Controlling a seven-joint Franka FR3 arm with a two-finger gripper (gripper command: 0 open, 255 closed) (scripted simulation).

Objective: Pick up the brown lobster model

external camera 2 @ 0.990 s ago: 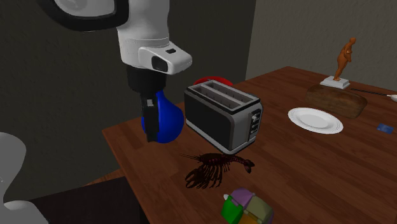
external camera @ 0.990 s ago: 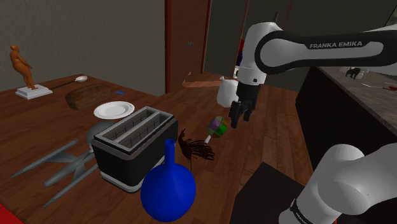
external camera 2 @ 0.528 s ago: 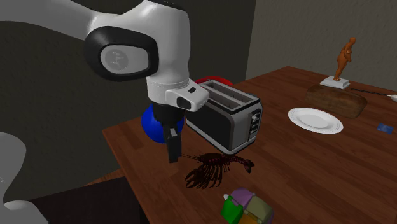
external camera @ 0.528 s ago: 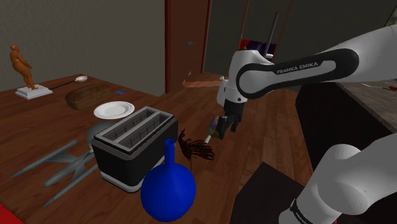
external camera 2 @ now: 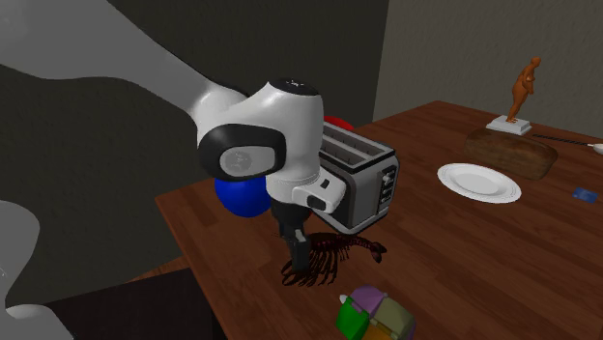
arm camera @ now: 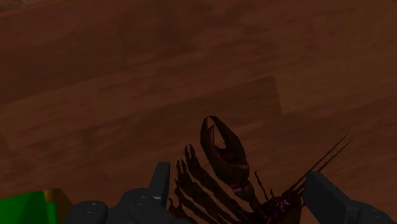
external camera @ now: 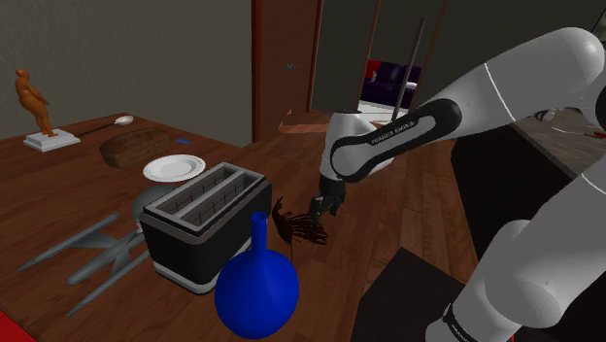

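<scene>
Your gripper [arm camera: 236, 173] stands wide open around the spiky dark-brown lobster [arm camera: 221, 151], holding nothing. The wrist view shows its curved claw on the wood-grain table [arm camera: 127, 76].

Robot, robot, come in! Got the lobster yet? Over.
Jaws open, down low, one each side of the lobster. Lobster flat on table, not gripped. Toaster close beside, clear of jaws.

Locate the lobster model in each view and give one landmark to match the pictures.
Shoulder view: lobster model at centre, just right of the toaster, under the tool.
Second exterior view: lobster model at lower middle, in front of the toaster.
Wrist view: lobster model between the open tool fingers.
Shared landmark: the toaster, in both exterior views.
</scene>
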